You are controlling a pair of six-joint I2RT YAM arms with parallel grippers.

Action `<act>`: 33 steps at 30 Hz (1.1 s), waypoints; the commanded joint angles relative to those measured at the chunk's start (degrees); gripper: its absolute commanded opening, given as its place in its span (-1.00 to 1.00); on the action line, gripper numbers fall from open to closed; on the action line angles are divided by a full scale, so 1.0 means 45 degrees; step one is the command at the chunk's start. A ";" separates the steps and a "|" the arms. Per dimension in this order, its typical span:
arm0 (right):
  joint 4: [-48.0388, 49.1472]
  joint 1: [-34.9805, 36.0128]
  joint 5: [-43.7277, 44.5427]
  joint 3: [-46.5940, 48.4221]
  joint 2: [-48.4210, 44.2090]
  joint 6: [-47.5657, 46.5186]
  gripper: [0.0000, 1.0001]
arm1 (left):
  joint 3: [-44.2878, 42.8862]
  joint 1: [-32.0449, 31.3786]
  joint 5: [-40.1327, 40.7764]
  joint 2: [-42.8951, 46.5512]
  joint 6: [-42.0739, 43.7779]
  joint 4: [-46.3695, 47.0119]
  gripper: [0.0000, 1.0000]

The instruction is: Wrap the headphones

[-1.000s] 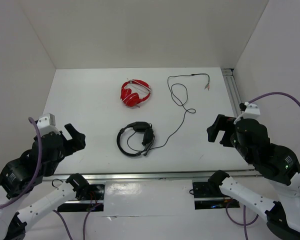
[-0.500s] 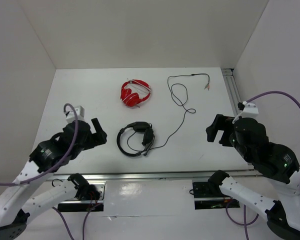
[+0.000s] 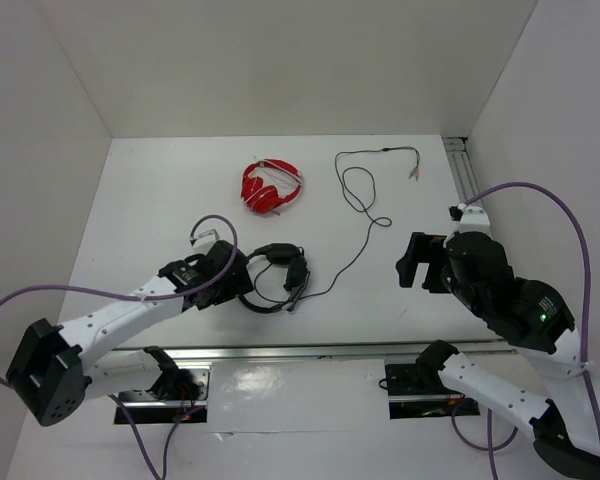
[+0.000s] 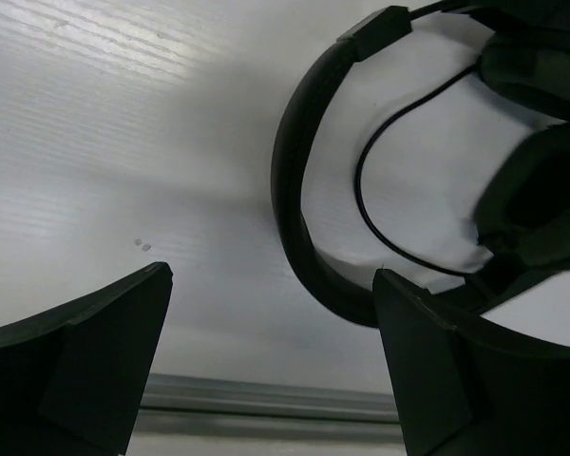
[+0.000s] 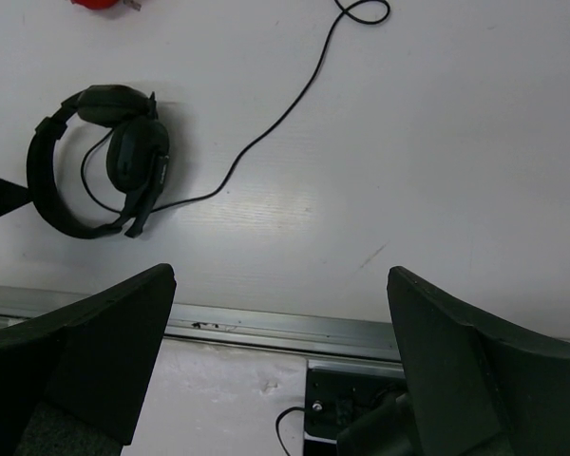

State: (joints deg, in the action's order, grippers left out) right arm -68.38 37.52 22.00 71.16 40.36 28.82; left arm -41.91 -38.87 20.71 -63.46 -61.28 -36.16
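Note:
The black headphones (image 3: 275,277) lie flat near the table's front middle. Their thin black cable (image 3: 360,215) runs up and right to plugs near the back right. My left gripper (image 3: 236,270) is open, low at the headband's left side. In the left wrist view the headband (image 4: 299,190) curves just ahead of the open gripper (image 4: 271,313), with the earcups (image 4: 537,204) at the right. My right gripper (image 3: 412,260) is open and empty, above the table to the right of the cable. The right wrist view shows the headphones (image 5: 100,161) and the cable (image 5: 285,109) far ahead.
Smaller red headphones (image 3: 271,186) lie behind the black ones. A metal rail (image 3: 465,190) runs along the table's right edge and another (image 3: 320,350) along the front edge. White walls enclose the left, back and right sides.
My left arm has swung in from the far left to the headband's left side. My right gripper has moved slightly left.

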 commanded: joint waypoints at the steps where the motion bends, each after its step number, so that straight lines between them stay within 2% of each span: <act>1: 0.1268 0.0081 -0.0436 -0.0187 -0.0023 -0.0232 1.00 | 0.0426 -0.0034 0.0183 -0.0989 -0.0874 0.1725 1.00; 5: 0.1387 0.0081 -0.0689 -0.0577 -0.0141 -0.0232 1.00 | 0.0720 -0.0034 0.0183 -0.2571 -0.1304 0.2177 0.96; 7: 0.1504 0.0081 -0.0826 -0.0578 -0.0258 -0.0232 1.00 | 0.0836 0.0084 0.0183 -0.3102 -0.1538 0.2312 0.81; 11: 0.1621 0.0081 -0.0943 -0.0695 -0.0375 -0.0232 1.00 | 0.0837 0.0084 0.0183 -0.4196 -0.1832 0.2431 0.67; 12: 0.1621 0.0081 -0.0943 -0.0811 -0.0375 -0.0232 1.00 | 0.0837 0.0084 0.0183 -0.4624 -0.1832 0.2431 0.53; 13: 0.1737 0.0081 -0.0943 -0.0812 -0.0375 -0.0232 1.00 | 0.0837 0.0084 0.0183 -0.4763 -0.1968 0.2431 0.26; 14: 0.1738 0.0081 -0.0943 -0.0812 -0.0491 -0.0232 1.00 | 0.0837 0.0084 0.0183 -0.4765 -0.1969 0.2121 -0.22; 15: 0.1738 0.0081 -0.0943 -0.0812 -0.0492 -0.0232 1.00 | 0.0837 0.0084 0.0183 -0.4765 -0.2143 0.1925 -0.48; 17: 0.1856 0.0081 -0.1059 -0.0948 -0.0492 -0.0232 1.00 | 0.0837 -0.0071 0.0300 -0.4240 -0.2417 0.1263 -0.93; 18: 0.1991 0.0081 -0.1061 -0.0949 -0.0492 -0.0232 1.00 | 0.0837 -0.0073 0.0474 -0.3909 -0.2418 0.0969 -1.00; 21: 0.2576 0.0081 -0.1528 -0.1240 -0.0492 -0.0232 1.00 | 0.0059 -0.0190 0.1117 -0.2113 -0.2011 -0.0105 -1.00; 22: 0.2849 0.0081 -0.1916 -0.1397 -0.0492 -0.0232 1.00 | -0.0350 -0.0190 0.1372 -0.1586 -0.1815 -0.1153 -1.00; 25: 0.5106 0.0081 -0.2872 -0.1883 -0.0996 -0.0504 1.00 | -0.2847 -0.0190 0.2813 0.0251 -0.0976 -0.3574 -1.00; 26: 0.5833 0.0081 -0.3264 -0.2157 -0.1309 -0.0622 1.00 | -0.4382 -0.0190 0.3052 0.0912 0.0071 -0.3875 -1.00; 28: 0.7491 0.0081 -0.4317 -0.3401 -0.2418 -0.0895 1.00 | -0.5913 -0.0190 0.3346 0.1286 0.1462 -0.4228 -1.00; 29: 0.9124 0.0081 -0.5598 -0.3874 -0.2735 -0.1186 1.00 | -0.6656 -0.0190 0.3347 0.1290 0.2126 -0.4365 -1.00; 30: 0.9856 0.0081 -0.6230 -0.4285 -0.2951 -0.1325 1.00 | -0.8113 -0.0074 0.3231 0.1290 0.3409 -0.4676 -1.00; 31: 1.0521 0.0081 -0.7164 -0.5062 -0.3088 -0.1326 1.00 | -0.8882 0.0101 0.3095 0.1039 0.3885 -0.4988 -1.00; 33: 1.1925 0.0081 -0.7599 -0.5615 -0.2935 -0.1326 1.00 | -1.1063 0.0239 0.3093 0.0628 0.4667 -0.6155 -1.00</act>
State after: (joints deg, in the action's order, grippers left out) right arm -32.99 37.52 -1.74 49.23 26.55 25.12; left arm -81.30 -38.98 32.47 -59.61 -51.00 -54.63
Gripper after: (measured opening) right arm 0.999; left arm 0.093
